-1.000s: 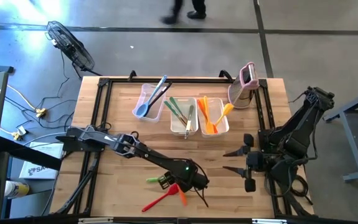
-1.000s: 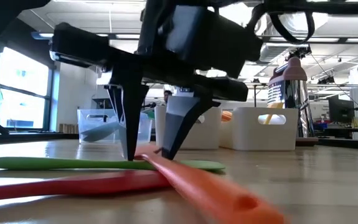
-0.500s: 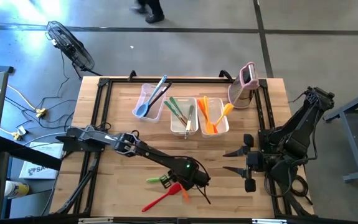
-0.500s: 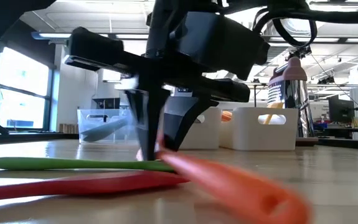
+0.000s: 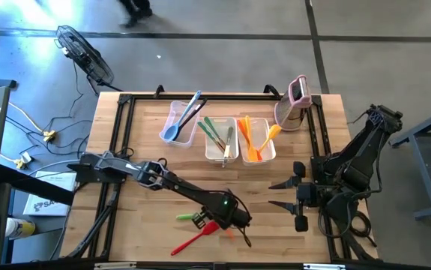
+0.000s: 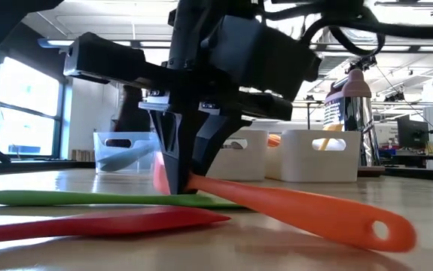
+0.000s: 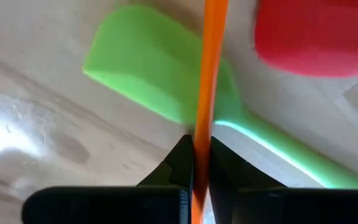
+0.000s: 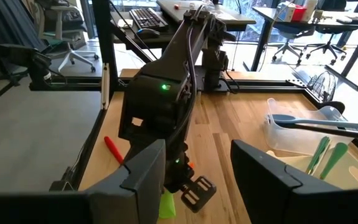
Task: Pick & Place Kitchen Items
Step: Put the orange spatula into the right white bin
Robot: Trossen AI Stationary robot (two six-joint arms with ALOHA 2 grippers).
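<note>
Orange spatula [image 6: 291,214] lies near the table's front edge, crossing a green spatula [image 7: 160,81] with a red spatula [image 6: 96,223] just beside it. Left gripper [image 7: 200,163] is clamped on the orange handle, fingers squeezing its thin edge (a narrow hold). Lifted from here, the long free end could swing or pivot in the pinch and slip out, or drag the green one along. Right gripper [image 5: 284,193] waits with fingers apart at the table's right side.

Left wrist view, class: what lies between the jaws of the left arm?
The orange utensil's slim handle runs between the shut jaws, crossing over the green spatula; the low view confirms the grip.
</note>
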